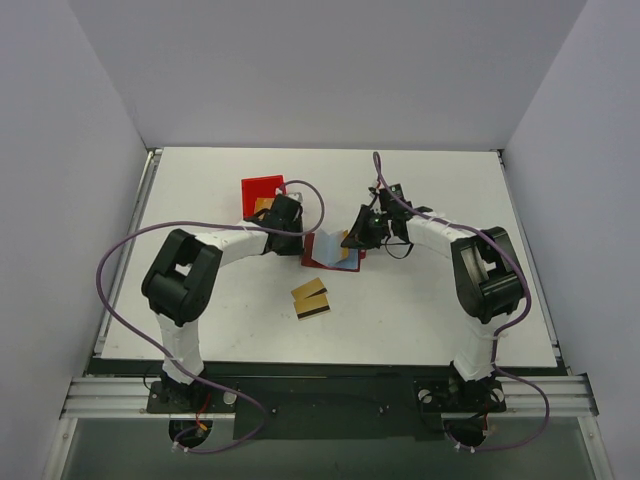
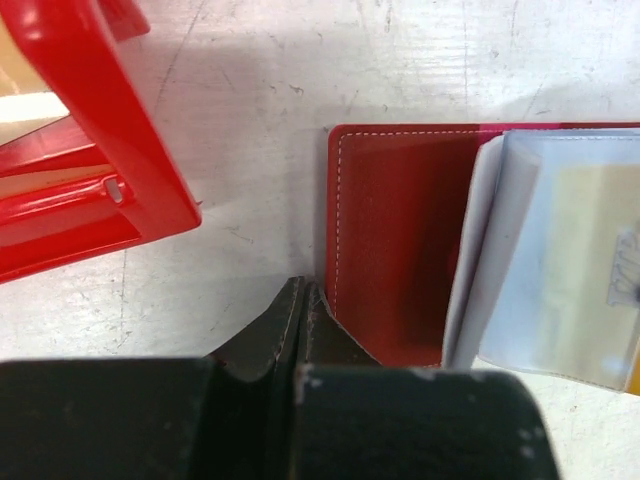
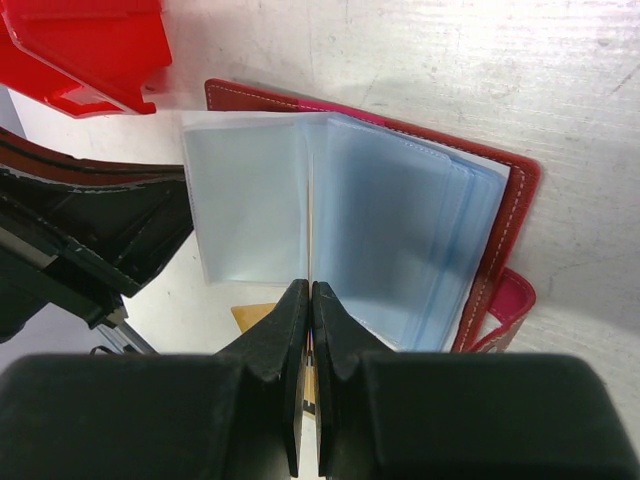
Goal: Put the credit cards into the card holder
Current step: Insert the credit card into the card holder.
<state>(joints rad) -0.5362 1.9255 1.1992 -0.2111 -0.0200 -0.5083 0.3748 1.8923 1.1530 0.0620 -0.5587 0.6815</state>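
The card holder [image 1: 325,250] lies open mid-table, its dark red cover [image 2: 400,220] flat and its light blue sleeves [image 3: 390,220] fanned up. My left gripper [image 2: 303,289] is shut, its tips resting on the cover's near-left corner [image 1: 298,243]. My right gripper [image 3: 311,288] is shut on a credit card [image 3: 310,200] held edge-on, the card's far edge standing between two sleeves [image 1: 352,240]. Two more credit cards [image 1: 311,298] lie on the table in front of the holder, one with a dark stripe. A tan card corner [image 3: 255,315] shows under the sleeves.
A bright red plastic bin [image 1: 260,190] stands just behind the left gripper, close to the holder's left side [image 2: 100,150] [image 3: 90,45]. The holder's pink snap tab [image 3: 510,300] sticks out on its right. White walls ring the table.
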